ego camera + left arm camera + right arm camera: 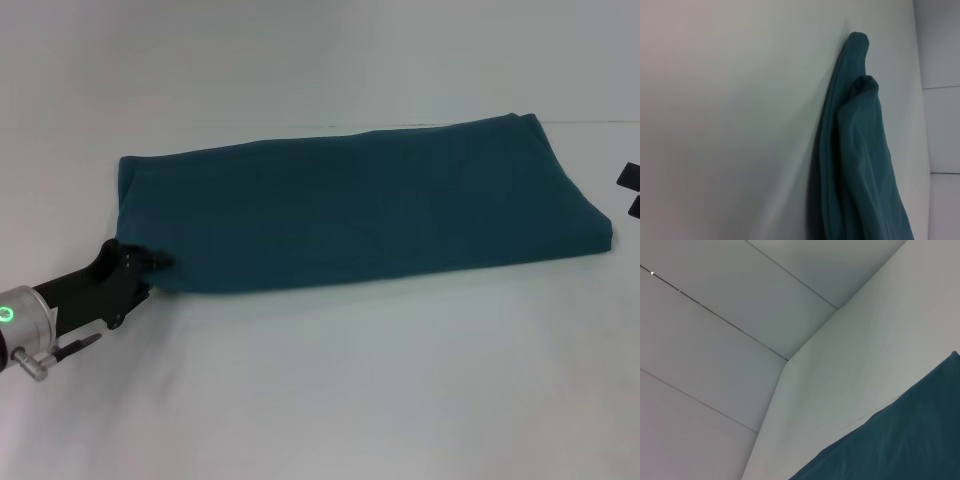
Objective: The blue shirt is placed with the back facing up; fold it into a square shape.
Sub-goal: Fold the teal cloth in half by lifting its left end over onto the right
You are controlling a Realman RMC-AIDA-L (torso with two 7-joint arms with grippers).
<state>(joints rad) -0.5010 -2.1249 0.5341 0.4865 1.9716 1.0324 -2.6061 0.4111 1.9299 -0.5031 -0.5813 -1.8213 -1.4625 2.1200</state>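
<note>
Left gripper (pixel 150 265) closing on the near-left corner of the blue shirt (pixel 370 200) — long folded band stretching away to its right on the table (pixel 350 390), likely to pinch it for the next fold. Right gripper (pixel 632 190) barely at far edge, fingers unreadable.

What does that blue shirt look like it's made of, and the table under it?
The blue shirt looks like soft matte knit fabric, probably cotton jersey: no shine, rounded folded edges, gentle creases. The table seems a smooth, hard, off-white surface with a dull finish, perhaps laminate; its exact material can't be told.
</note>
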